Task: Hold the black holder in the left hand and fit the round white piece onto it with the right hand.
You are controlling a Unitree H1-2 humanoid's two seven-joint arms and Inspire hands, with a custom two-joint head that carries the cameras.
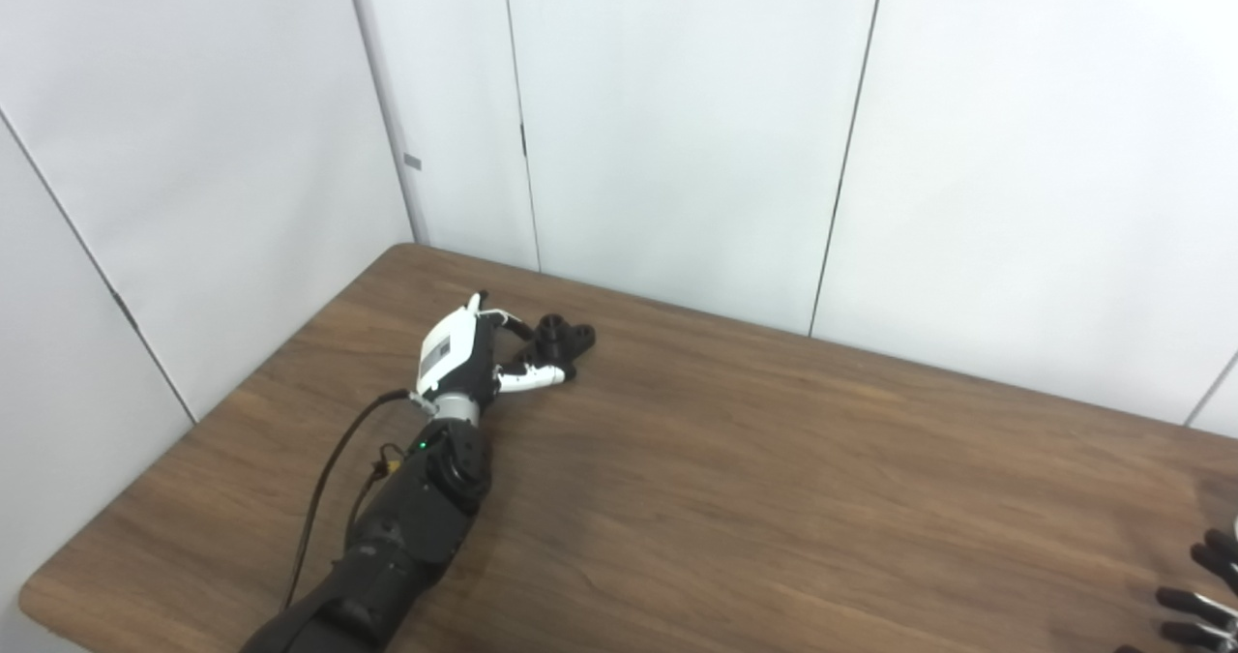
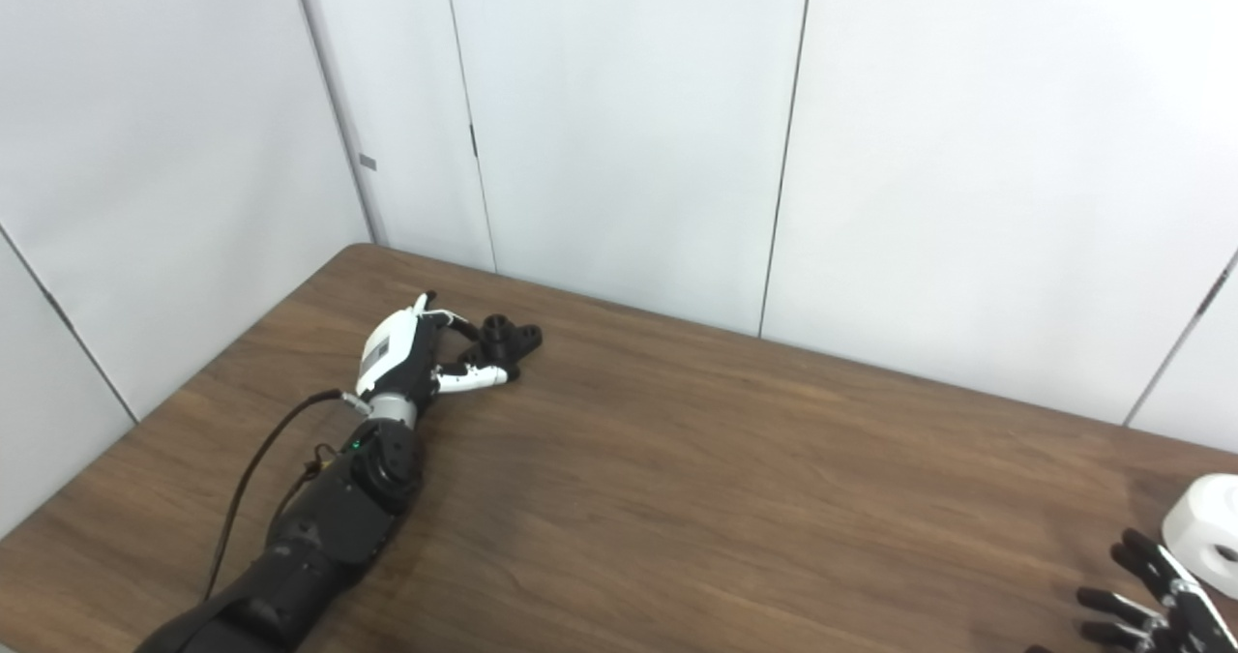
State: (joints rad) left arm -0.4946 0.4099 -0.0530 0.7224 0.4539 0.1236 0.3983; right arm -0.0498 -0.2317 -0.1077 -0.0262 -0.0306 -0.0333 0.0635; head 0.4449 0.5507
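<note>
Left hand (image 1: 462, 355): at the far left of the wooden table (image 1: 774, 479), back of the hand toward the camera, its fingers (image 1: 534, 375) curled up against the black holder (image 1: 561, 337), clasping it.
Black holder: held in the left hand's fingers near the table's far left corner; its near side is hidden by the fingers, and only a dark lobed outline with a round boss is clear.
Right hand (image 2: 1151, 603): cut off by the lower right corner; only dark fingertips show, spread apart with nothing between them.
Round white piece (image 2: 1204, 533): at the right edge of the right eye view, partly cropped, resting on the table just beyond the right fingertips; touching or not is unclear.
Left eye view: the white piece falls outside the frame.
Backdrop: plain white wall panels (image 1: 677, 121).
</note>
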